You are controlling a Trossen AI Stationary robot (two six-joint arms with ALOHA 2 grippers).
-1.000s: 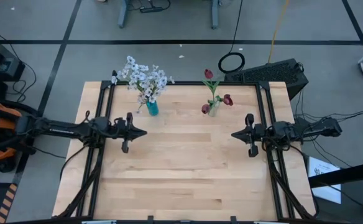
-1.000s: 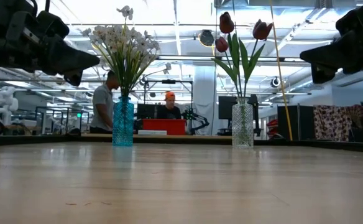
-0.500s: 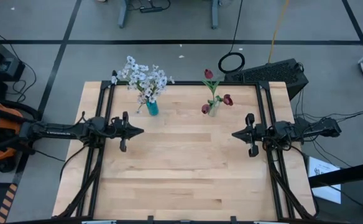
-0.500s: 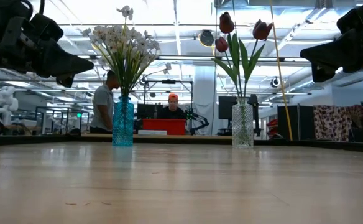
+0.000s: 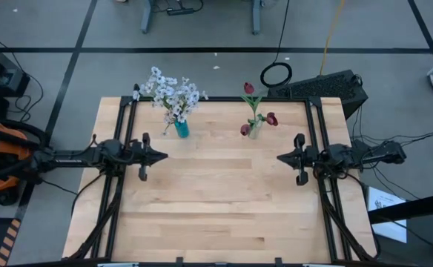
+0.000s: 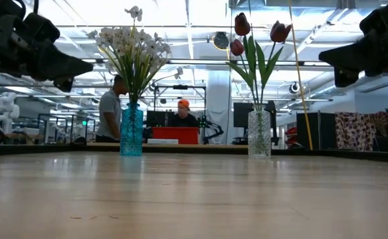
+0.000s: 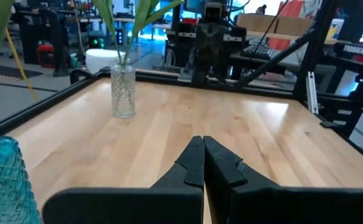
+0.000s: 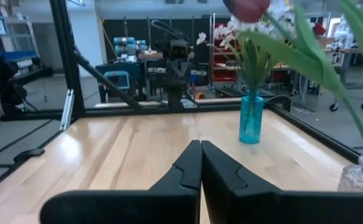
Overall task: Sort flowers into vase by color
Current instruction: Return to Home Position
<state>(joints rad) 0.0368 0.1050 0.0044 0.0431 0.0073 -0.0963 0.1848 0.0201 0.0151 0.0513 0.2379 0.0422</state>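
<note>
Wooden table (image 5: 216,200) is shown: white sprays (image 5: 173,95) are stood in the blue vase (image 5: 181,130), red tulips (image 5: 249,88) in the clear vase (image 5: 254,132). Left gripper (image 5: 163,156) and right gripper (image 5: 279,159) are held closed, empty, at opposite sides.

Matte black arms (image 5: 75,156), tapered black fingers (image 7: 191,165); dark cables (image 5: 100,213)

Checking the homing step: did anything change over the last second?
The left gripper drew back toward its own side, shut and empty. The right gripper, also shut, barely moved. The blue glass vase of white blossoms and the clear glass vase of dark red tulips stayed put.
</note>
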